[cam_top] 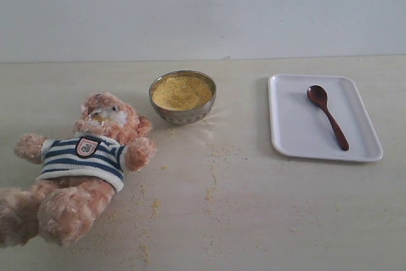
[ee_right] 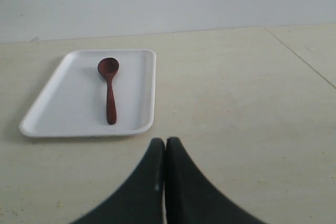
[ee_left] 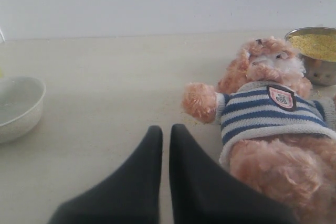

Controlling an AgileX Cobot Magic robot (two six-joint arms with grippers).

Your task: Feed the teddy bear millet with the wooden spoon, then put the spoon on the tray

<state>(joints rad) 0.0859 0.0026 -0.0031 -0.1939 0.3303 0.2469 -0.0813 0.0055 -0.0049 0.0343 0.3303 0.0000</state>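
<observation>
1. Left gripper (ee_left: 165,129): fingers nearly together with a thin slit between them, nothing held.
2. Right gripper (ee_right: 166,141): fingers pressed together, nothing held.
3. Teddy bear (cam_top: 82,157) lies on its back on the table (cam_top: 285,207), just beside and ahead of the left fingers, with no contact seen.
4. Millet (cam_top: 181,91) fills a metal bowl (cam_top: 184,113) beyond the bear's head. Loose grains dot the table nearby.
5. Wooden spoon (ee_right: 109,90) lies flat in the tray (ee_right: 68,108), ahead of the right fingers and apart from them, with its bowl end farther off.
6. White bowl (ee_left: 18,106) sits well apart from the left fingers, on the side opposite the bear.
</observation>
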